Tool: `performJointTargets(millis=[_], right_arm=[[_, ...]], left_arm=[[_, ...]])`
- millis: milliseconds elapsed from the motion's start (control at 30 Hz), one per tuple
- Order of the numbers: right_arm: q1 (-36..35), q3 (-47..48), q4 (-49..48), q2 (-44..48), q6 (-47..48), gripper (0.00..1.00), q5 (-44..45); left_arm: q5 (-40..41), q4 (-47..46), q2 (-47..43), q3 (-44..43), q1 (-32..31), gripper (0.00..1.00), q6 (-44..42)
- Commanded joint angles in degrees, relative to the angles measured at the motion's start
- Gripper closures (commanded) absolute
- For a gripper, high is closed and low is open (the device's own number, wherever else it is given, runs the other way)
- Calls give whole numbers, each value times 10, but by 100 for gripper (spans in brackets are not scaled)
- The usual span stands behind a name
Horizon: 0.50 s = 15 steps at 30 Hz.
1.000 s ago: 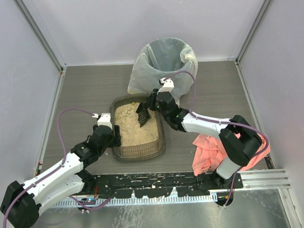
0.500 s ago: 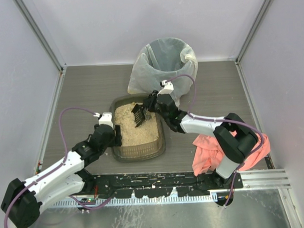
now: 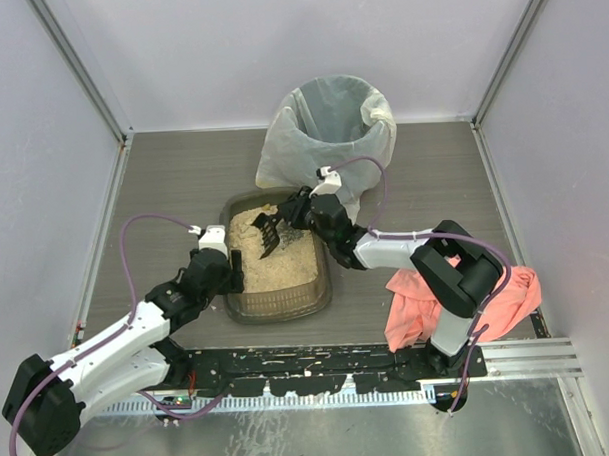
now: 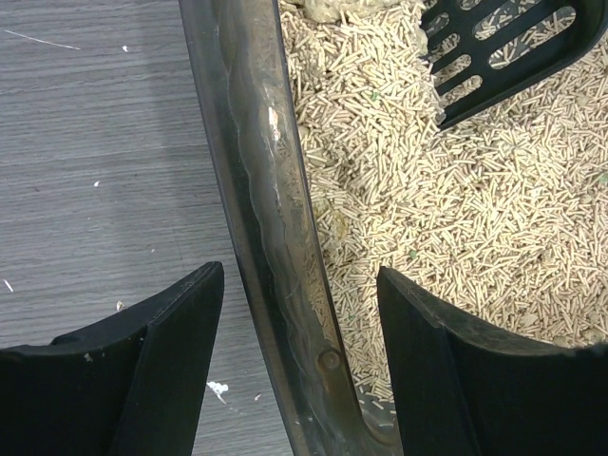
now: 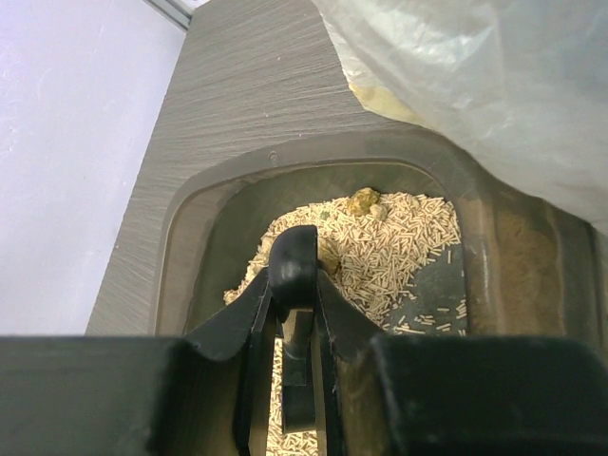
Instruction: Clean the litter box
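Change since a second ago: the right gripper (image 3: 302, 210) is swinging left across the far end of the box, carrying the black slotted scoop (image 3: 263, 232) a short way over the litter. The left arm is hardly shifting.
Right jaws: they are clenching the scoop's handle (image 5: 293, 266), one finger on each side of it.
Left jaws: the left gripper (image 4: 299, 285) is standing spread astride the box's left wall, one finger outside over the table (image 4: 95, 142) and one inside over the litter. A gap is showing on each side, so nothing is being pinched.
Litter box (image 3: 277, 307): it is sitting on the table between the two arms, just in front of the bin. It is a shallow, dark, see-through tray with rounded corners and a wavy rim (image 4: 266, 237).
Litter: pale tan pellets (image 4: 456, 218) are lying heaped toward the middle, leaving some bare floor along the far side (seen from the right wrist).
Lump: a yellowish clump (image 5: 363, 200) is resting on the pellets at the far end.
Bin (image 3: 325, 112): its white bag (image 5: 494, 76) is drooping over the box's far-right corner, crowding that end.
Cloth (image 3: 427, 304): a pink rag is lying bunched by the right arm's base, apart from the box.
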<state>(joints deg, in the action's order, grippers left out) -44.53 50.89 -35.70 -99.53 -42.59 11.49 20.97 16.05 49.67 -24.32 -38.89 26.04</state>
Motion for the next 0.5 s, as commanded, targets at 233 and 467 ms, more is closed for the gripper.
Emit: performJointTargets(millis=[233, 467], right_arm=[[-17, -29, -41, 41, -33, 99, 2], [-4, -51, -56, 80, -45, 99, 5]], left_arm=[[-1, -30, -2, -26, -1, 32, -6], [4, -29, -9, -24, 0, 28, -4]])
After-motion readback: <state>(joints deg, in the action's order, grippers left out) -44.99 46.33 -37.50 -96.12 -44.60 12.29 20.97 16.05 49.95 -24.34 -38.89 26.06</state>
